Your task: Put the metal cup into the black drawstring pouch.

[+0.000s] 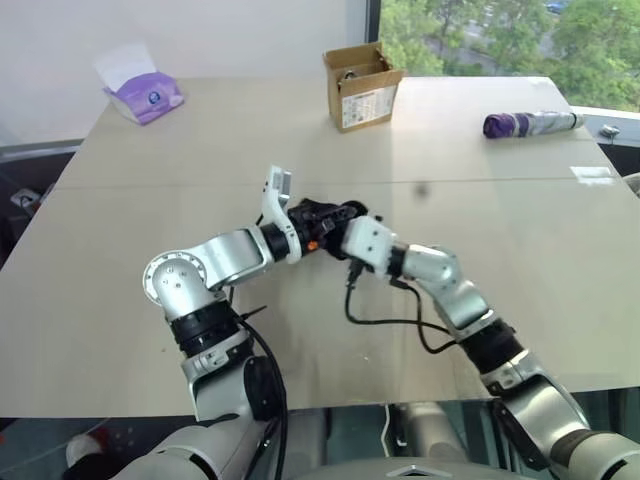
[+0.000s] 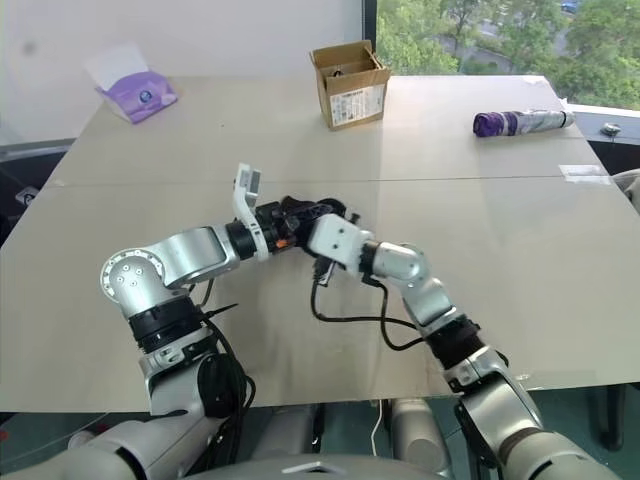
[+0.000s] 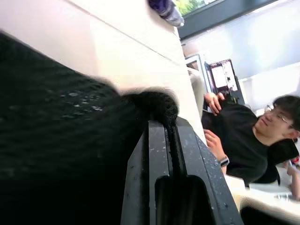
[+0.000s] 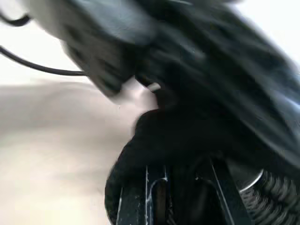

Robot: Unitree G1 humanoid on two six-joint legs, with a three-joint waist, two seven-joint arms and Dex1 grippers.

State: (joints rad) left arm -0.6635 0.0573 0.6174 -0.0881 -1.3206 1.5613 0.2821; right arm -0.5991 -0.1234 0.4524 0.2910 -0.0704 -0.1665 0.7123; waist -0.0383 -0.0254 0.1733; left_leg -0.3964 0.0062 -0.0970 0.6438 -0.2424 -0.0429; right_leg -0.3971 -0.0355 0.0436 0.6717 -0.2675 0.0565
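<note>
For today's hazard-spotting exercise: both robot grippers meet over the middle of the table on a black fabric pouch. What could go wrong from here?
1. Both the left gripper and right gripper look shut on the soft black drawstring pouch, held above the beige table; opposing pulls could slip the fabric free.
2. The metal cup cannot be made out, so it might drop unnoticed.
3. The loose black cable near the right arm could snag.
</note>
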